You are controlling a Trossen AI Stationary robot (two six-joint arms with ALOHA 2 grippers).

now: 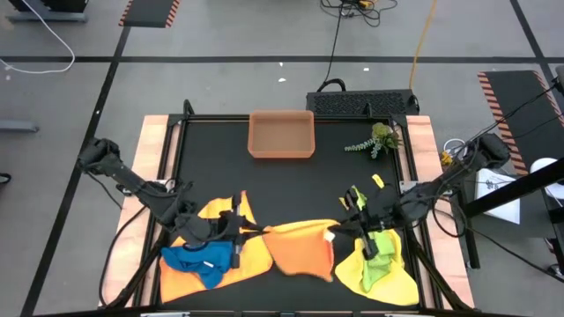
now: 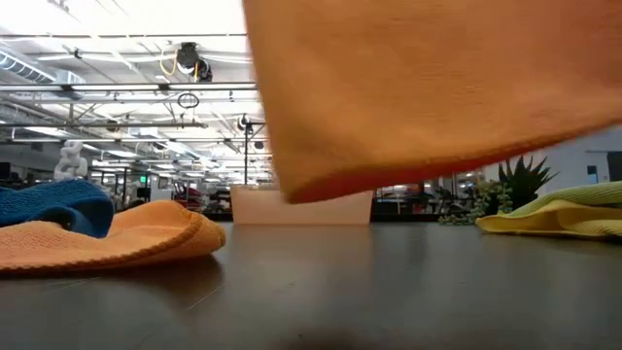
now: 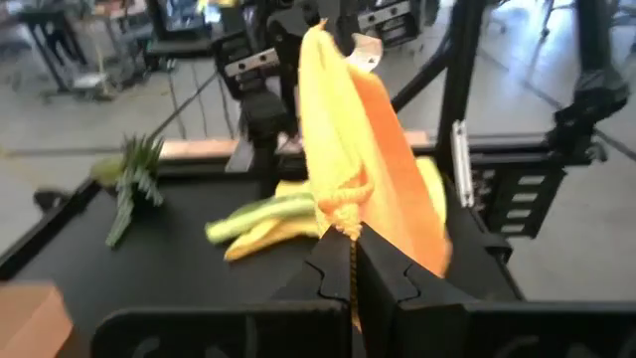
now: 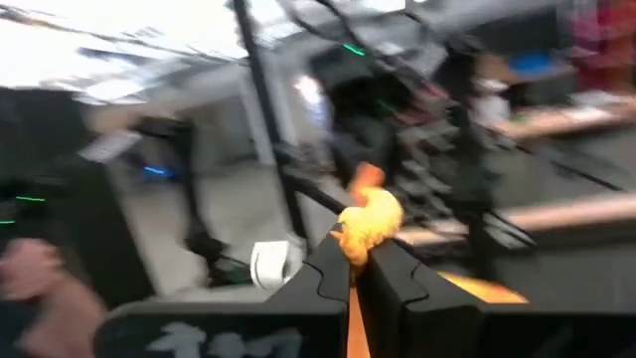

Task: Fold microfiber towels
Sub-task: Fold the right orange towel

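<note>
One orange towel (image 1: 300, 248) hangs stretched between both arms, low centre of the high view, lifted off the black counter (image 1: 220, 176). Left end effector (image 1: 240, 231) pinches its left corner tight; right end effector (image 1: 345, 231) clamps the right corner, fabric bunched at the tips in both wrist views. Lower left: blue towel (image 1: 198, 260) heaped on a yellow-orange towel (image 1: 220, 211). Lower right: lime green towel (image 1: 381, 255) lying on a yellow towel (image 1: 388, 277). Upper centre: brown tray (image 1: 282, 135). Plant sprig (image 1: 374, 141) upper right of the tray.
</note>
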